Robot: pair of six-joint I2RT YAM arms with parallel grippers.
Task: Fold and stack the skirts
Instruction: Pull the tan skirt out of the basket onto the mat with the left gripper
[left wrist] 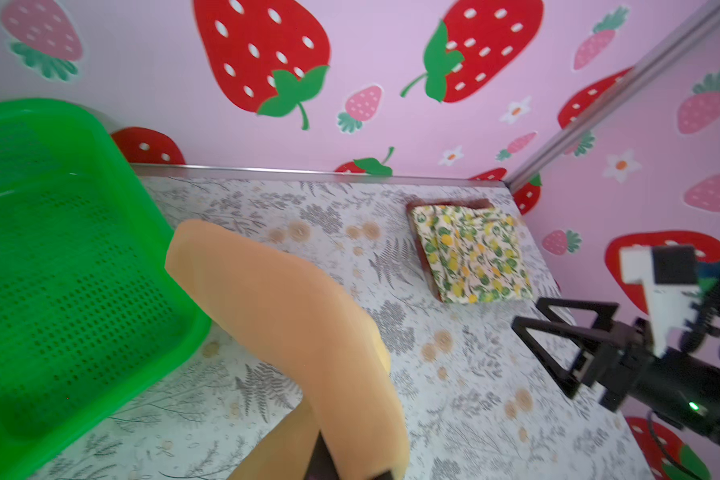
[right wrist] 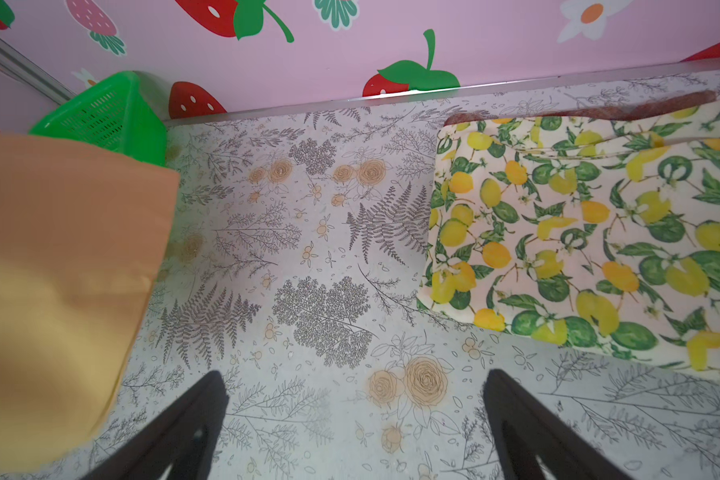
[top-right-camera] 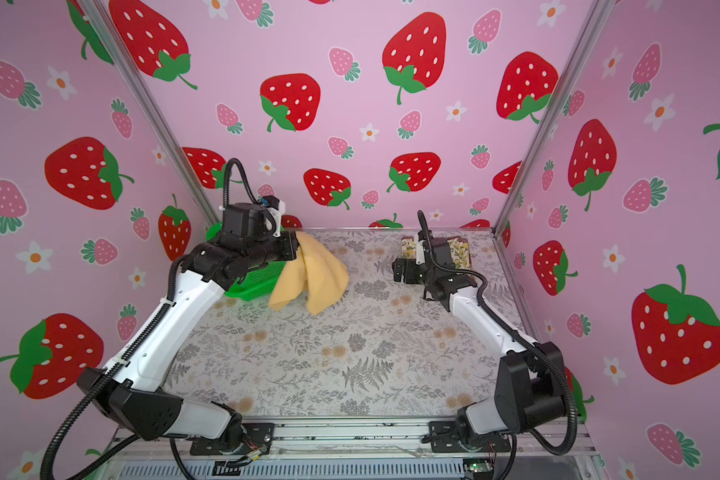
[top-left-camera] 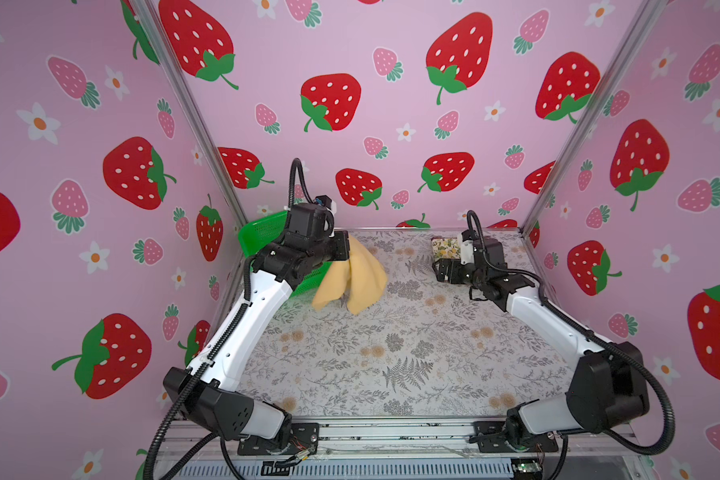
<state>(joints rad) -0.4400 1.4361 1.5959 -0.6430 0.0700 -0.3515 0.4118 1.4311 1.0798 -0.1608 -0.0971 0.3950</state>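
Fingers of the left gripper point(top-left-camera: 342, 251) clamp the mustard skirt point(top-left-camera: 356, 282) over the far-left tabletop point(top-left-camera: 391, 345); the right gripper point(right wrist: 354, 382) fingers gape near the lemon skirt point(right wrist: 591, 232).

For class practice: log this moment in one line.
left gripper: shut on mustard skirt | right gripper: open | lemon skirt: folded atop red-brown skirt

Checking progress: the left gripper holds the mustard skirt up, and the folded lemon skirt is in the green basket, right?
No: the left gripper holds the mustard skirt up, but the left wrist view shows the folded lemon skirt on the red-brown skirt, outside the green basket.
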